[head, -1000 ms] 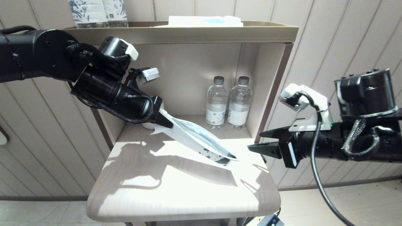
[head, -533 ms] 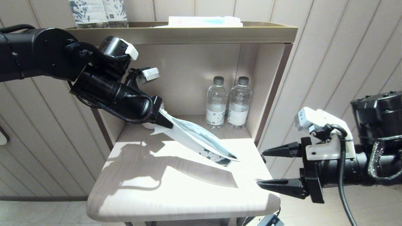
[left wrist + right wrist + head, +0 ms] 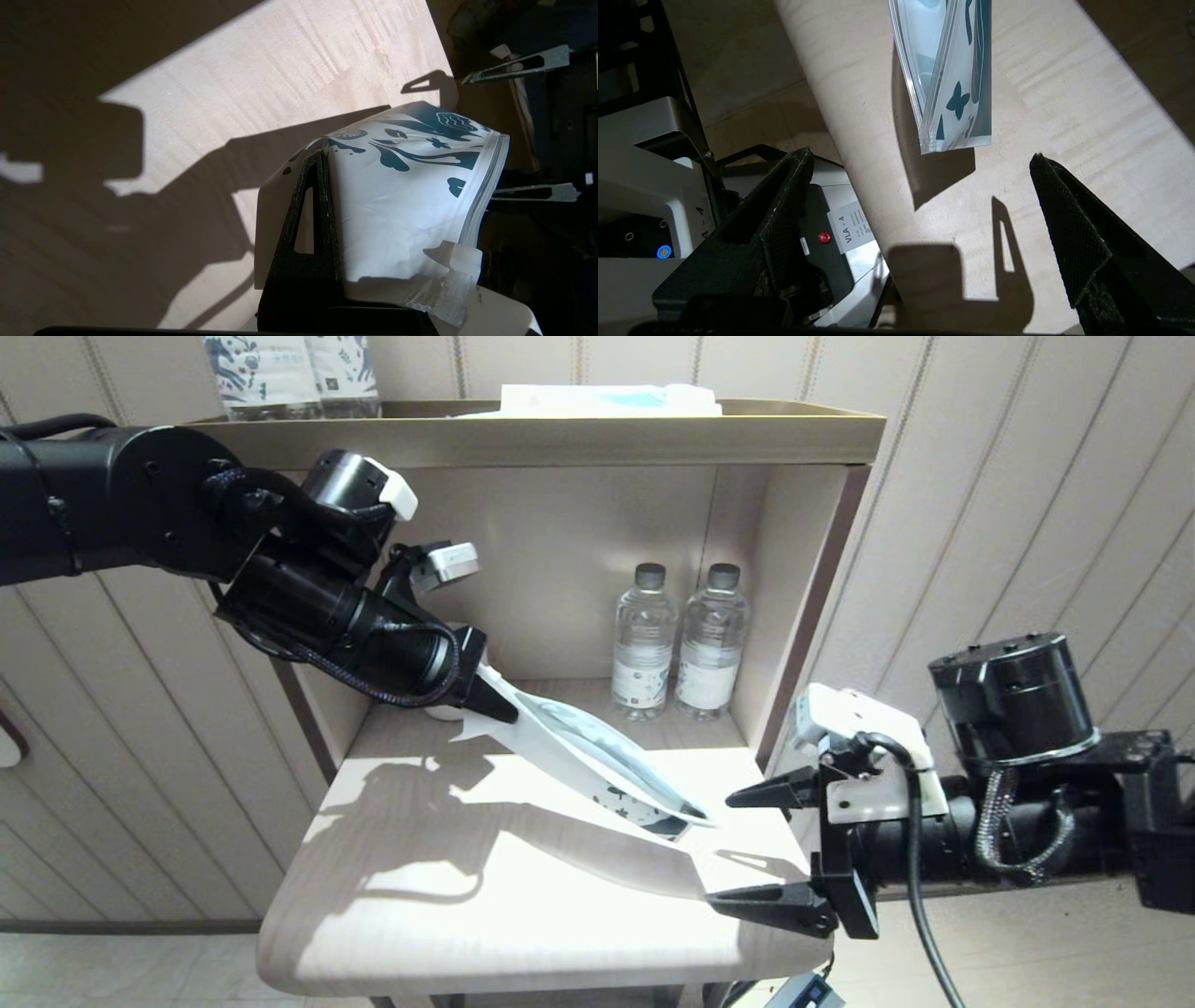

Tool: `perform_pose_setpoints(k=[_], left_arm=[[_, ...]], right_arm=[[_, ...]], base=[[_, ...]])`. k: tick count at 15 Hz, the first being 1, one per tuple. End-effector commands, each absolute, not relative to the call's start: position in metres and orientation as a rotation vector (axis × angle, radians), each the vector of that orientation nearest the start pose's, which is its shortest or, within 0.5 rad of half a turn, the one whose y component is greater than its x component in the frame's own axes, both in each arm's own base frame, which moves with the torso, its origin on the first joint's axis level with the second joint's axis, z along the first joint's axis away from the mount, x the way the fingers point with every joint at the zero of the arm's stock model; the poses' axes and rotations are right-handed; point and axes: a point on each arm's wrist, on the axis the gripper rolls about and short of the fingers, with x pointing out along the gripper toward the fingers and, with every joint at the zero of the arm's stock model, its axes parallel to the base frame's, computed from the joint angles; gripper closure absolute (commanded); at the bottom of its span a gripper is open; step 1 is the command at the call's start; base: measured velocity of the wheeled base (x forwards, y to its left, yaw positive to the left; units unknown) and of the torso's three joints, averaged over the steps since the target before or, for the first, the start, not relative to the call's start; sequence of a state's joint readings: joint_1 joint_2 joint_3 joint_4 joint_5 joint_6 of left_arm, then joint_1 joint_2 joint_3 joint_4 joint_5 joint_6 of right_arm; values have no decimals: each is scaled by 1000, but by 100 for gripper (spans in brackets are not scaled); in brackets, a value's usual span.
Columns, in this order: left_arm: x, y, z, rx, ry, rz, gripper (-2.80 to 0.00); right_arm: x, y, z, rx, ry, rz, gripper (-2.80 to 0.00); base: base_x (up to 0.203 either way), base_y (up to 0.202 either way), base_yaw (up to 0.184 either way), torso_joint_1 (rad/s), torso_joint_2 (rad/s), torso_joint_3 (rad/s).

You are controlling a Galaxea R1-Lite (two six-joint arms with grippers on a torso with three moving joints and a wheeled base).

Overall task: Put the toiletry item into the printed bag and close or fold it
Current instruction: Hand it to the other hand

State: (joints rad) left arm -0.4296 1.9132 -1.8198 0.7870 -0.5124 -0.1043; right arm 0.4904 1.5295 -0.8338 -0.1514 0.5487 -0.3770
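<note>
The left gripper [image 3: 493,702] is clamping one end of the printed bag [image 3: 597,767], its black fingers [image 3: 306,224] pinched together on the plain white part of the pouch. It is holding the bag up off the wooden shelf top [image 3: 523,896], so the pouch is slanting downward from the gripper toward the robot's right, with the blue-teal leaf print at the low, far end. That printed end is hanging just above the wood (its shadow is falling on the surface directly beneath it). Through the translucent plastic a pale greyish shape is showing inside the bag; it may be the toothbrush, but the pictures are not making it clear enough to say.

The right gripper [image 3: 761,852] is standing near the right front edge of the shelf top, jaws spread wide with nothing between them. Its fingertips are pointing toward the bag's printed end, one above and one below in the head view, close to the pouch but apart from it. In the right wrist view the sealed-looking edge of the printed bag [image 3: 948,93] is hanging midway between the two open fingers [image 3: 1069,224] and a little beyond them.

Farther back, in the open compartment under the top tray [image 3: 560,429], two clear water bottles [image 3: 680,644] are standing side by side, upright and just beside each other. On the top tray a white-and-blue package [image 3: 607,399] is lying flat.
</note>
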Motion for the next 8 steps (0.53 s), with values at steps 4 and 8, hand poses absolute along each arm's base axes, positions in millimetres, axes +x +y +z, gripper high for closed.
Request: perform_pose_setpoints(k=[4,8], left_arm=[[309,-154,263,-129,968,-831,0],[309,-155,262,-127,971,-835,0]], right_arm=[[251,155,173,-328,411,1113,-280],[267,170,179,-347,389,1086,-280]], base=[[0,0,0,0,0,0],[0,0,0,0,0,0]])
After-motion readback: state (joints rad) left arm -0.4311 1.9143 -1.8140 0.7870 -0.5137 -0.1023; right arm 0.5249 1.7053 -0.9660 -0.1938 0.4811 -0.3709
